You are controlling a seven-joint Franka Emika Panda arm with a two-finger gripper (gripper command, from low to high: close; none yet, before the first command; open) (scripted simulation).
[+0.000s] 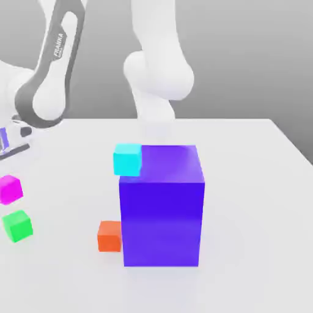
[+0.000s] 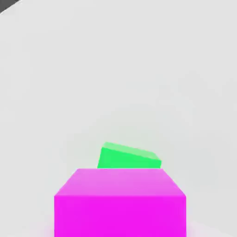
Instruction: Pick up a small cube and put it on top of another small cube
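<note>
White tabletop [image 1: 257,202] — the clenched gripper grips the magenta cube [image 1: 10,189], which should be centred squarely over the green cube [image 1: 18,225].

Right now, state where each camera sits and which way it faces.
Exterior view: off the arm, above the table, facing the arm's base across the blue-purple block; white arm links show.
Hand view: on the hand, looking at the magenta cube, green cube beyond.
Shared: magenta cube, green cube, table.
</note>
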